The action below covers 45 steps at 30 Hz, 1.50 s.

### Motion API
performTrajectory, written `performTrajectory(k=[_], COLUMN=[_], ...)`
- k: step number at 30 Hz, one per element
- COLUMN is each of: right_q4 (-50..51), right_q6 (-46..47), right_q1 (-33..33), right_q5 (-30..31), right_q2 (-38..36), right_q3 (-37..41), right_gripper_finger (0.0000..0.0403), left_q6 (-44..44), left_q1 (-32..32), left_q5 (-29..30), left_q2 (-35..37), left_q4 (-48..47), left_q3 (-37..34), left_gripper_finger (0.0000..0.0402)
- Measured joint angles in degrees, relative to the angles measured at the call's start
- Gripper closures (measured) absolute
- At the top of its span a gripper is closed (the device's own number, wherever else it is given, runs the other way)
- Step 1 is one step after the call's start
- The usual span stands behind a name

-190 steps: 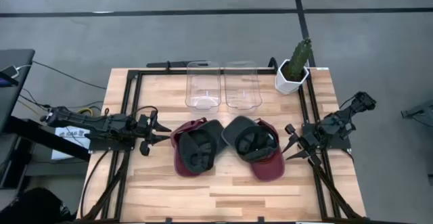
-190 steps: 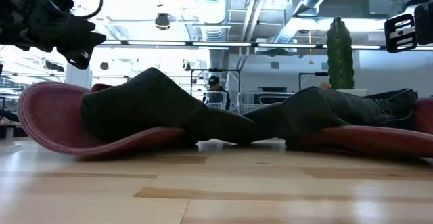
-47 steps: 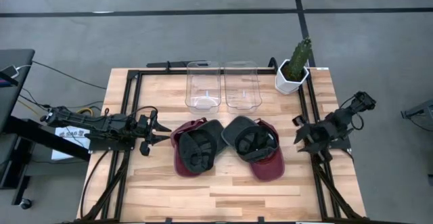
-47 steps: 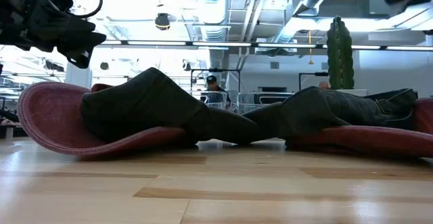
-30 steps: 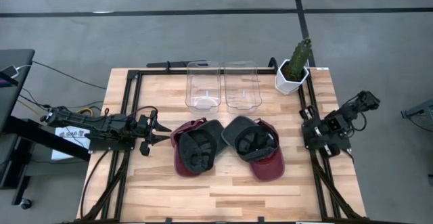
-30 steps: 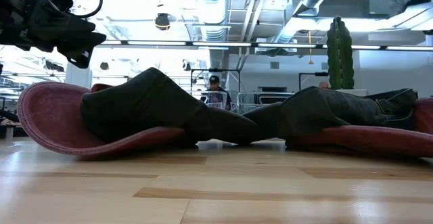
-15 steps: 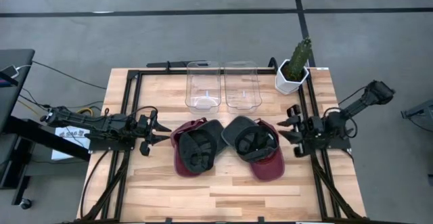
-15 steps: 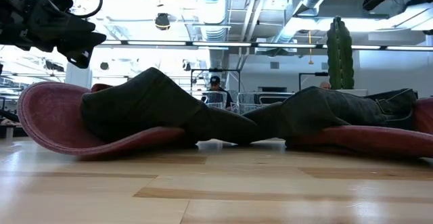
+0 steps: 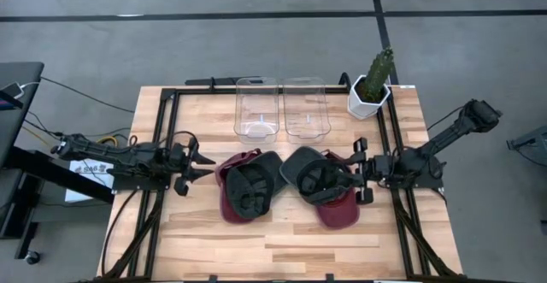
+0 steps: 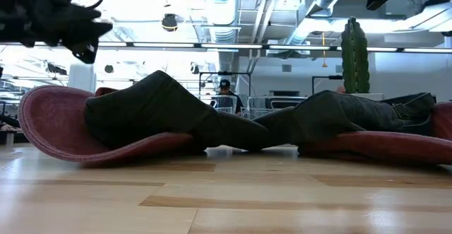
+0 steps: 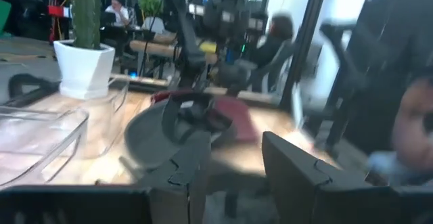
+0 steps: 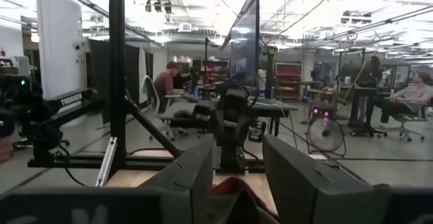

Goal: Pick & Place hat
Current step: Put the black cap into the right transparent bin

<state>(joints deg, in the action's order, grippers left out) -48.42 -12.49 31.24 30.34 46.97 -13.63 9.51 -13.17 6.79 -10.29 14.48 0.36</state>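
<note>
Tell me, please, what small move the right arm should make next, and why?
Probably lower the right claw onto the right hat. Its open fingers hover above that hat's edge, gripping nothing, and both hats lie on the table.

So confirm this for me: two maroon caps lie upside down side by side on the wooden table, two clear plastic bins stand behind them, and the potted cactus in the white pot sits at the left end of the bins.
Not quite. The potted cactus in the white pot sits at the right end of the two clear plastic bins, not the left, as the high view shows. The rest stands: two maroon caps lie upside down side by side on the wooden table, with the bins behind them.
</note>
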Motion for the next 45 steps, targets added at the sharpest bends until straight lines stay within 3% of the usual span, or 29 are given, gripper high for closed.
performTrajectory(k=[6, 10, 14, 20, 23, 33, 45], right_q4=[0.7, 3.4, 11.1, 42.9, 53.0, 69.7, 88.3], right_q6=[0.0, 0.4, 3.9, 18.0, 24.7, 35.0, 52.7], right_q1=[0.0, 0.0, 0.0, 0.0, 0.0, -0.7, -0.9], right_q5=[-0.1, -0.2, -0.2, -0.6, -0.6, -0.3, 0.2], right_q2=[0.4, 0.3, 0.3, 1.3, 3.2, 4.3, 4.8], right_q3=[0.0, 0.0, -0.7, -10.9, -14.4, -19.5, -19.8], right_gripper_finger=[0.0285, 0.0285, 0.0285, 0.0285, 0.0285, 0.0285, 0.0285], left_q6=[6.0, 6.0, 7.4, 7.5, 7.3, 7.3, 7.3], left_q1=[0.0, 0.0, 0.0, 0.0, 0.0, 0.0, 0.0], left_q5=[-2.9, -7.2, -7.5, -7.5, -7.5, -7.5, -7.5], left_q2=[-6.3, -14.0, -22.6, -34.7, -40.8, -53.5, -54.9], left_q4=[11.8, 19.9, 28.4, 29.0, 28.9, 28.8, 28.4], left_q3=[0.0, 0.0, 0.3, 6.2, 9.3, 16.6, 17.6], left_gripper_finger=[0.027, 0.027, 0.027, 0.027, 0.027, 0.027, 0.027])
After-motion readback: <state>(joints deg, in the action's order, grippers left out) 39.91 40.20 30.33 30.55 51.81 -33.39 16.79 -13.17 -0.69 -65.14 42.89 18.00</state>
